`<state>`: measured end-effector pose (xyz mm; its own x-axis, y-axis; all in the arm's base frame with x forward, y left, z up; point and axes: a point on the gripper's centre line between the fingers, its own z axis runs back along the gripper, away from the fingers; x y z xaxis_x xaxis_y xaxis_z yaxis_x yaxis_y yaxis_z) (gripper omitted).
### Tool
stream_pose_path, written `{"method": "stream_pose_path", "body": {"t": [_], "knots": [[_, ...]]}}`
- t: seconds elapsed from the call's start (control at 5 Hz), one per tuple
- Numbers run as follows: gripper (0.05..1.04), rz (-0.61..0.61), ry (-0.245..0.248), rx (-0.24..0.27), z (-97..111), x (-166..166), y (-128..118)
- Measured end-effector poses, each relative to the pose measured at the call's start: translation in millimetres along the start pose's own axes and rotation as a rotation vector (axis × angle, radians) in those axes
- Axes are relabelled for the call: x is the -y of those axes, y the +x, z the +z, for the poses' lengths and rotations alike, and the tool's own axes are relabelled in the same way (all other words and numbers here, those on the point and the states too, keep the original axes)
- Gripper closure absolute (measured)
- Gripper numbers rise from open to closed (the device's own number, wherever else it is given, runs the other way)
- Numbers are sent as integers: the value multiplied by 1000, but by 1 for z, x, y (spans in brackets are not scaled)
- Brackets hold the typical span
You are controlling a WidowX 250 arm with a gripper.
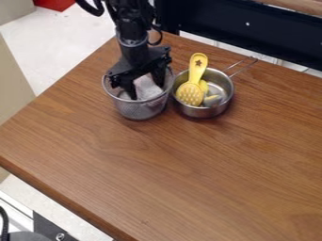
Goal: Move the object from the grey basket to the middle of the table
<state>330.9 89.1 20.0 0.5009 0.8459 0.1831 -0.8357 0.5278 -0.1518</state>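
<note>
At the 11 o'clock side of the wooden table (170, 160), a grey wire-mesh basket (141, 111) stands upright, a pale grey cloth (148, 89) bunched inside it. My black gripper (145, 88) points down into the basket, one finger on the cloth's 9 o'clock side and the other toward its 2 o'clock side. The fingers are apart, with the cloth lying directly between them; whether either pad presses on the fabric, I cannot tell. The fold is too loose and too much covered for me to name a sure long axis.

The next move, as I judge it, needs no sideways reach: I bring the fingers together on the fabric, raise it straight up past the rim and carry it toward 5 o'clock, to the table's middle. A trailing corner could snag the mesh, or a thin pinch could slip, or the basket could lift along with the load.

Just beside the basket, at its 3 o'clock, sits a metal saucepan (201, 113), its wire handle (244, 66) pointing to 2 o'clock. In it a yellow slotted spoon (190, 94) leans with its handle end up toward 12 o'clock, near a small grey-and-yellow item (213, 100) I cannot identify. I would lift clear of that spoon.
</note>
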Motion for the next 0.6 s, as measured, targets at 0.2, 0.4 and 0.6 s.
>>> {"method": "stream_pose_path", "body": {"t": [0.2,0.4,0.6], "knots": [[605,4,-7,4,0,1,1],[606,10,0,-16,0,0,-2],[606,11,23,-46,2,-3,-6]]}}
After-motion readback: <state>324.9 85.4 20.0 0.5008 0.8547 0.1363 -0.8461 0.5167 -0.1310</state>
